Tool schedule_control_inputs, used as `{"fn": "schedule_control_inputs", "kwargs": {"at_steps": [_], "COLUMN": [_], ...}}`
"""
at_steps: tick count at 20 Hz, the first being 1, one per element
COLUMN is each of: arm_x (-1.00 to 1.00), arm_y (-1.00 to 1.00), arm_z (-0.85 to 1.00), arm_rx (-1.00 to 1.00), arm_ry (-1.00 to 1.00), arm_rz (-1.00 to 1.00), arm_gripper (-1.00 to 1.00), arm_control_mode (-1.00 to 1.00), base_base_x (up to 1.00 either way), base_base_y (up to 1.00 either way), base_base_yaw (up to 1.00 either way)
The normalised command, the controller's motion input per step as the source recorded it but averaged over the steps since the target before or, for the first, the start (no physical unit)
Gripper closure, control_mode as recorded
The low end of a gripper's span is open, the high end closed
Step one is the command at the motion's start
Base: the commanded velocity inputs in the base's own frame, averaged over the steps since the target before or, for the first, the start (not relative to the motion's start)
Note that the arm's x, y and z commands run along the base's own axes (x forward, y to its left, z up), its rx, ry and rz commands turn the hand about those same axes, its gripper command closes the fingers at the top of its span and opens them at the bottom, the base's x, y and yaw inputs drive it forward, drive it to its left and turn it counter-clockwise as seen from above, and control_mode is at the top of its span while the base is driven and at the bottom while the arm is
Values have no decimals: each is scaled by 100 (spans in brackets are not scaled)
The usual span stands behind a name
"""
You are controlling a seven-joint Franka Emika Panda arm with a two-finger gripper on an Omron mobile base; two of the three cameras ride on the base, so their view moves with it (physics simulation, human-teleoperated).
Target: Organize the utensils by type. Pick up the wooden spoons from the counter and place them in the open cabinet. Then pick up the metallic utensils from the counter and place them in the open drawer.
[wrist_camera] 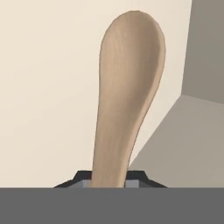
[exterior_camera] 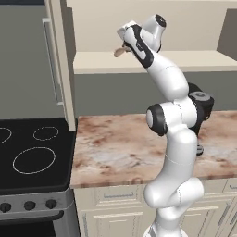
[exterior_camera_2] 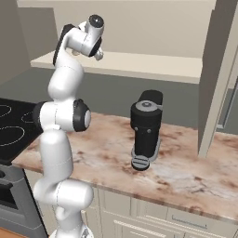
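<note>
My gripper (exterior_camera: 124, 45) is raised up at the open cabinet, above the front edge of its cream shelf (exterior_camera: 185, 61). It is shut on the handle of the paler tan wooden spoon (exterior_camera: 120, 52). In the hand view that wooden spoon (wrist_camera: 127, 87) rises from between the fingertips of the gripper (wrist_camera: 113, 183), its oval bowl pointing at the cabinet's pale back wall, with the grey ceiling and a side wall to the right. From the right base view, the gripper (exterior_camera_2: 98, 55) hangs just over the shelf (exterior_camera_2: 148, 67), and the spoon is barely visible.
The cabinet's doors stand open at both sides (exterior_camera: 62, 69) (exterior_camera_2: 214, 83). Below lies a marbled worktop (exterior_camera: 115, 148) with a black appliance (exterior_camera_2: 146, 130) standing on it. A black stove (exterior_camera: 32, 152) adjoins the worktop's left end.
</note>
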Motion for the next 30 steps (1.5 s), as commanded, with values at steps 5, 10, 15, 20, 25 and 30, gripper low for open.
{"fn": "schedule_control_inputs", "kwargs": {"at_steps": [5, 10, 15, 20, 25, 30], "arm_x": [0, 0, 0, -15, -25, -25], "arm_y": [0, 0, 0, -2, -5, -8], "arm_z": [-35, -33, -31, -29, -31, -22], "arm_rx": [0, 0, 0, 0, 0, 0], "arm_ry": [0, 0, 0, 0, 0, -4], "arm_rz": [0, 0, 2, 4, 4, 2], "arm_gripper": [-100, -100, -100, -100, -100, -100], "arm_control_mode": [-100, -100, -100, -100, -100, -100], "base_base_x": [0, 0, 0, 0, 0, 0], "base_base_y": [0, 0, 0, 0, 0, 0], "base_base_yaw": [0, 0, 0, 0, 0, 0]}}
